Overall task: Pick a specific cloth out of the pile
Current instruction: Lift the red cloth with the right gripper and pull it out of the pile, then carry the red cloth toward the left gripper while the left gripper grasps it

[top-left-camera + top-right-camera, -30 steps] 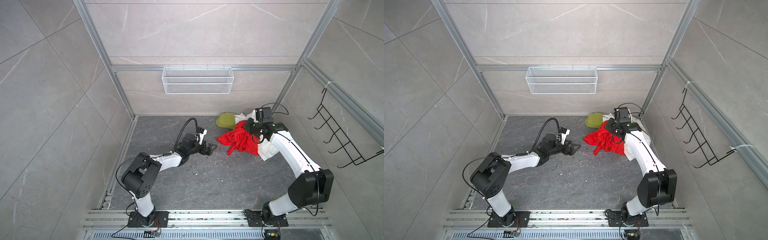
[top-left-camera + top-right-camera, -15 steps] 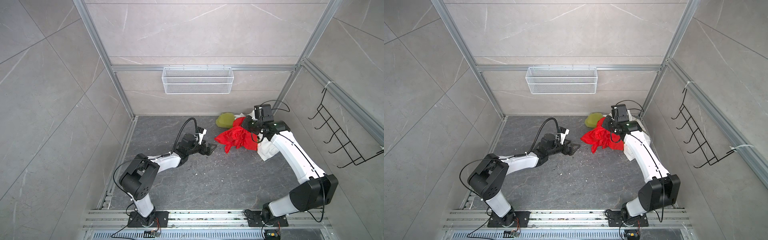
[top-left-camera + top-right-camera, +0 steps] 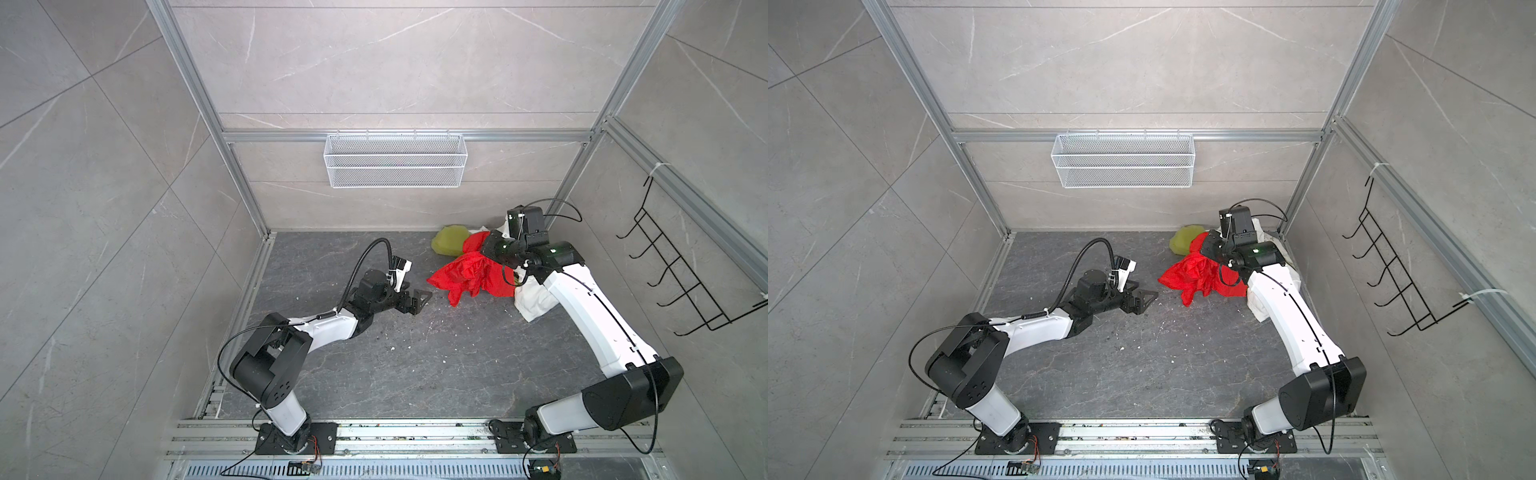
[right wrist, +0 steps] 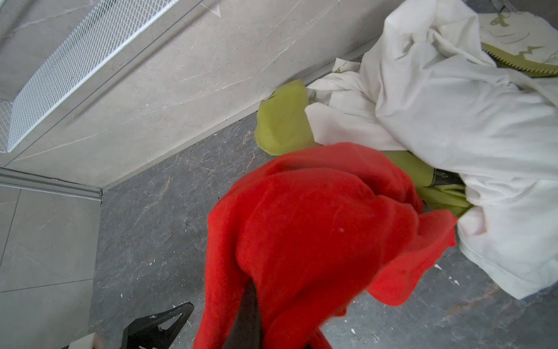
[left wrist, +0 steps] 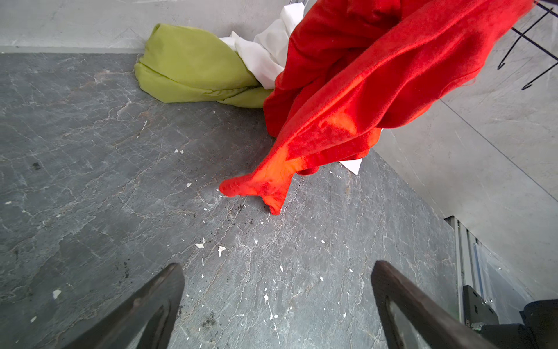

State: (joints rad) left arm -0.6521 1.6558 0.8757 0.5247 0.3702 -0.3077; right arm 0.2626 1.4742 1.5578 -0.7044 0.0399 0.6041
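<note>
The red cloth hangs bunched from my right gripper, which is shut on its upper part. Its lower tip touches the dark floor. In the right wrist view the cloth drapes over the jaws, and only one dark finger shows. Behind it lies the rest of the pile: an olive-green cloth and a white garment in the back right corner. My left gripper is open and empty, low over the floor, left of the cloth's tip.
A white wire basket hangs on the back wall. A black hook rack juts from the right wall. White crumbs dot the floor. Aluminium frame posts stand at the back corners. The left gripper's finger shows beside the red cloth.
My right gripper has drawn the red cloth up and slightly left, away from the white garment, so more of it hangs free. The left arm has barely moved.
</note>
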